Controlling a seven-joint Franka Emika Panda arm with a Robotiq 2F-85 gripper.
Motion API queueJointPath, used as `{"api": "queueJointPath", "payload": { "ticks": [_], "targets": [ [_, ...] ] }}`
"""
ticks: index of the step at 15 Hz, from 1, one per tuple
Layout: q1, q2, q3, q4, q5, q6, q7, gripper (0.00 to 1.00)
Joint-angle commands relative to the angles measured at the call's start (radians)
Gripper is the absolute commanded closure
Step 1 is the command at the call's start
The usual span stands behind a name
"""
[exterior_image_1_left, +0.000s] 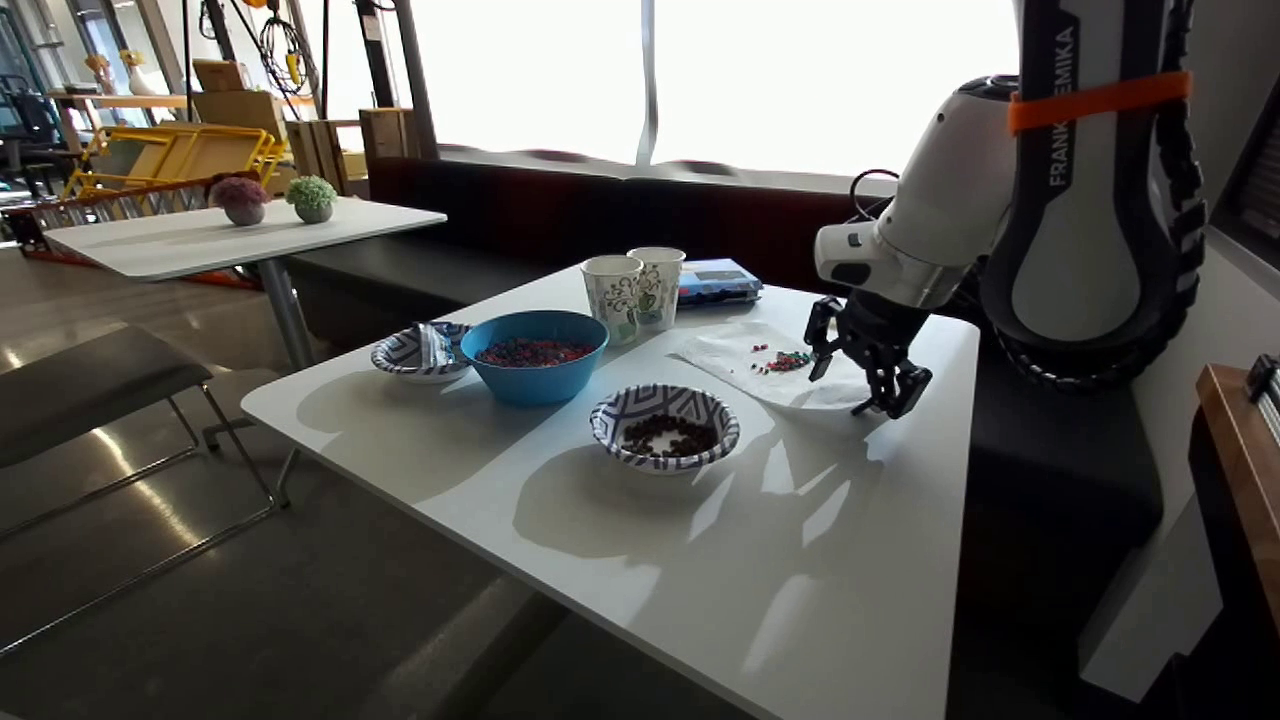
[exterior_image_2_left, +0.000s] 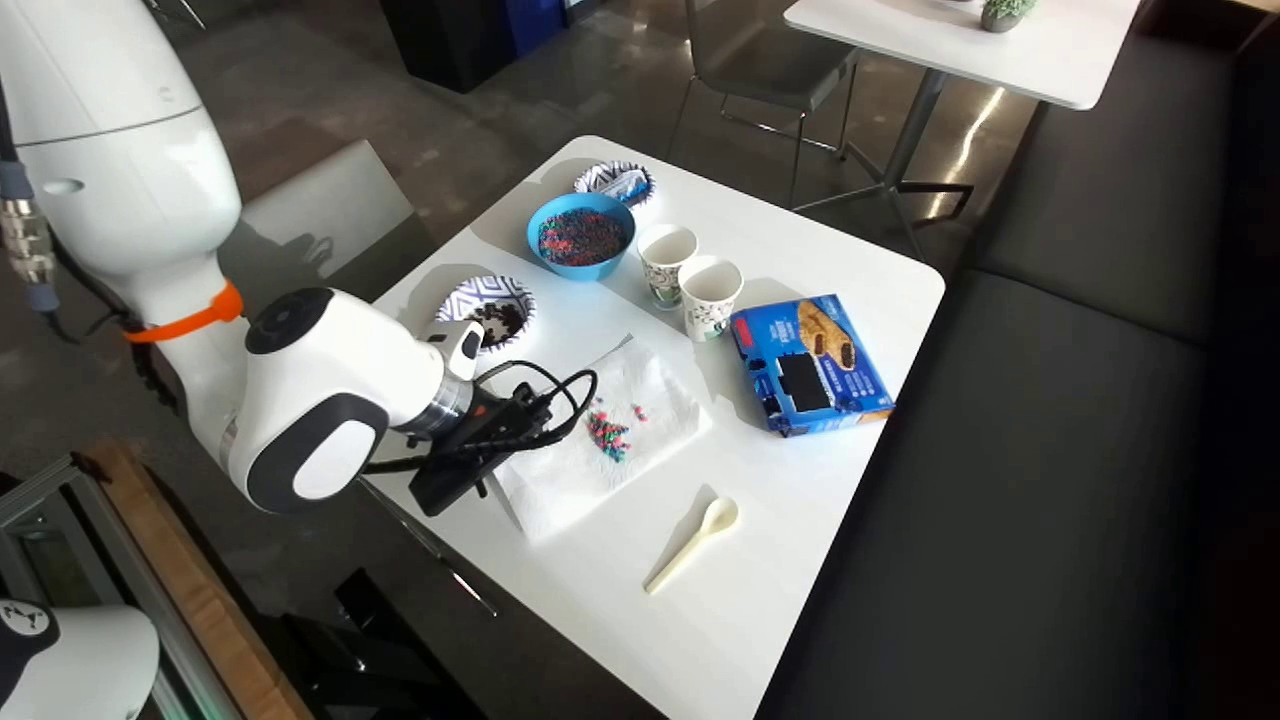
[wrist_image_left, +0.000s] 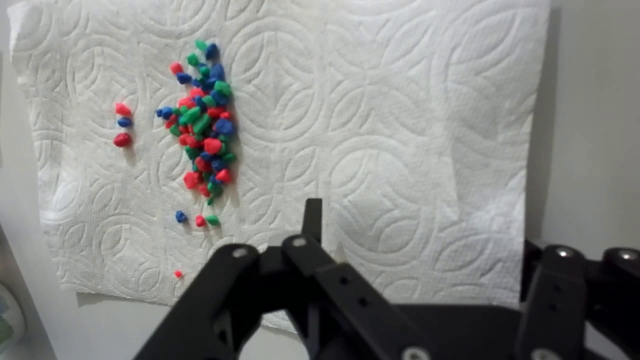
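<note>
A white embossed paper towel (wrist_image_left: 390, 100) lies on the table, bearing a small heap of red, green and blue pieces (wrist_image_left: 202, 125) with several strays beside it. At the towel's near part, my gripper (wrist_image_left: 420, 245) stands open, pointing down, its jaws wide apart. One finger (wrist_image_left: 313, 220) shows over the towel; the other is at the towel's right edge, its tip hidden there. Whether that tip lies beneath the paper, I cannot tell. In an exterior view the gripper (exterior_image_1_left: 842, 390) is low beside the towel (exterior_image_1_left: 735, 350), with the heap (exterior_image_1_left: 788, 361) apart from it.
A patterned bowl (exterior_image_1_left: 610, 425) holds dark pieces. Behind it stand a blue bowl (exterior_image_1_left: 535, 385) of coloured pieces and another patterned bowl (exterior_image_2_left: 600, 178) with a packet. Two paper cups (exterior_image_2_left: 710, 300) adjoin a blue box (exterior_image_2_left: 815, 365). A pale spoon (exterior_image_2_left: 690, 550) lies near the bench side.
</note>
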Motion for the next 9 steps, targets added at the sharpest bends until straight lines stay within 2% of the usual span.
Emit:
{"api": "queueJointPath", "payload": {
  "ticks": [1, 2, 4, 6, 8, 9],
  "targets": [
    [0.124, -0.066, -0.061, -0.053, 0.086, -0.111, -0.034, 0.29],
    [0.167, -0.079, -0.084, -0.063, 0.108, -0.140, -0.035, 0.31],
    [0.240, -0.095, -0.132, -0.073, 0.134, -0.199, -0.035, 0.23],
    [0.300, -0.103, -0.174, -0.079, 0.133, -0.248, -0.022, 0.22],
    [0.337, -0.101, -0.205, -0.077, 0.111, -0.279, -0.013, 0.31],
    [0.350, -0.096, -0.217, -0.074, 0.101, -0.292, -0.005, 0.30]
  ]
}}
